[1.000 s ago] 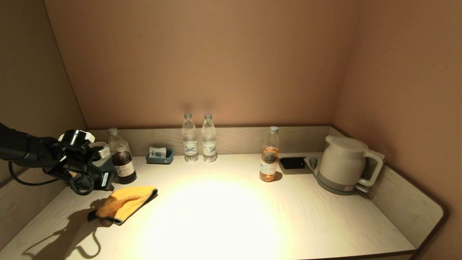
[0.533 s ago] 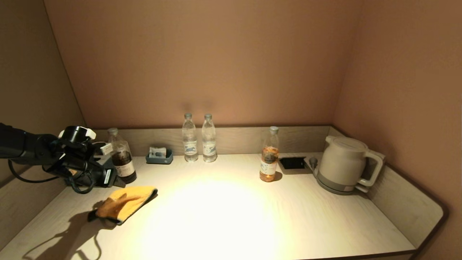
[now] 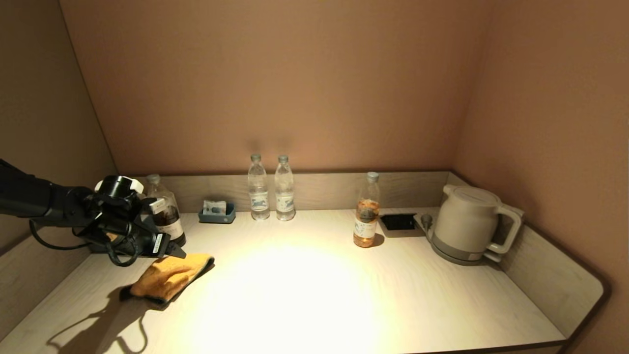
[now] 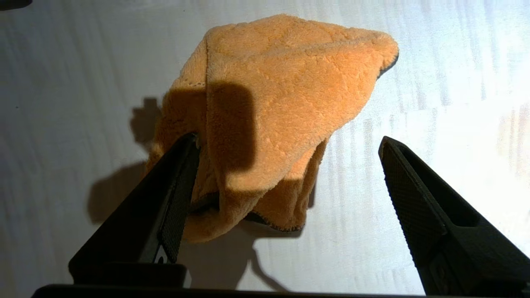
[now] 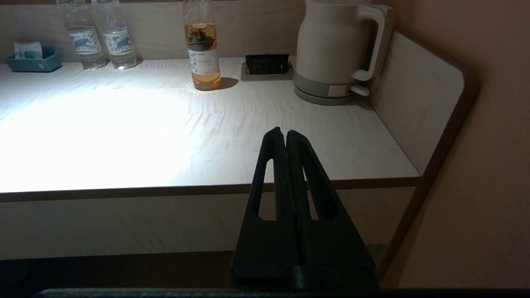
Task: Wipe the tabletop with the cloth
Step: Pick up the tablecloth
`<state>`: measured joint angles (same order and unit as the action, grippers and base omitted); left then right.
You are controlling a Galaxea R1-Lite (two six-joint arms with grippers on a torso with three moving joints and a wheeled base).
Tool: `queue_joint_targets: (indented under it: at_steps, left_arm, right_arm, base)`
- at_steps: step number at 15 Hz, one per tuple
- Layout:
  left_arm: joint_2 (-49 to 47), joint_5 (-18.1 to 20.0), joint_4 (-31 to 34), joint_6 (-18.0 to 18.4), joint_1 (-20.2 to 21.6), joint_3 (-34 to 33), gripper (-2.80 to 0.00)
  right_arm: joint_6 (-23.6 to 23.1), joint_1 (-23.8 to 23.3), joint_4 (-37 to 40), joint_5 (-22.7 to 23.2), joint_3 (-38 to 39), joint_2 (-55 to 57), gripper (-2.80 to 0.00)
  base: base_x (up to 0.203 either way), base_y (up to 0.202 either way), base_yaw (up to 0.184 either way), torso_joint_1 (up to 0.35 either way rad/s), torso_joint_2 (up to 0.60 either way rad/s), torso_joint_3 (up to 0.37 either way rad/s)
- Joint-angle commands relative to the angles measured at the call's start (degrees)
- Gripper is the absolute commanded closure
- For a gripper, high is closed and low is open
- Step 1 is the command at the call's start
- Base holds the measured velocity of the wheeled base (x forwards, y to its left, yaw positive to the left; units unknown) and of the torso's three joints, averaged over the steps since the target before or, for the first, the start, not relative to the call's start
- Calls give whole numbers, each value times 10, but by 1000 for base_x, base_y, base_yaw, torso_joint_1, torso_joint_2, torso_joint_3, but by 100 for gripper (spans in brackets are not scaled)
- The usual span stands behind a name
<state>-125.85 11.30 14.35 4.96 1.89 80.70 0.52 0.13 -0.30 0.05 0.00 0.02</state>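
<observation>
Nothing wiped yet, I'd say: the yellow-orange cloth (image 4: 285,107) lies crumpled at the table's (image 3: 304,295) left end, the left pincer (image 4: 285,174) spread wide above it, ungrasped. The right pincer (image 5: 286,133) hangs clenched off the front edge.

We are seeing the left gripper (image 3: 174,253) shifting rightward, now reaching over the cloth (image 3: 169,277); its shadow is sliding along the tabletop (image 3: 344,300).
</observation>
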Motion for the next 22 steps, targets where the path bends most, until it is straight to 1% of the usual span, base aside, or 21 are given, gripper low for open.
queue_joint_targets:
  at_steps: [1,4,6,8,14,15,16,22]
  left_arm:
    - [-18,0,2,1,-3,11,-280]
    - [-32,-1,2,1,-3,16,-280]
    - [-39,-9,1,5,-3,17,-280]
    - [-53,-37,2,9,-3,21,-280]
    - [-55,-39,1,9,-3,19,-280]
    - [-55,-39,1,9,-3,19,-235]
    - [-56,-38,1,8,-3,15,0]
    - [-51,-35,0,6,-3,8,0]
  right_arm:
    - [0,0,0,0,0,0,0]
    - [0,0,0,0,0,0,0]
    - [0,0,0,0,0,0,0]
    - [0,0,0,0,0,0,0]
    - [0,0,0,0,0,0,0]
    - [0,0,0,0,0,0,0]
    - [0,0,0,0,0,0,0]
    - [0,0,0,0,0,0,0]
  base:
    - [0,0,0,0,0,0]
    - [0,0,0,0,0,0]
    - [0,0,0,0,0,0]
    - [0,0,0,0,0,0]
    - [0,0,0,0,0,0]
    - [0,0,0,0,0,0]
    - [0,0,0,0,0,0]
    - [0,0,0,0,0,0]
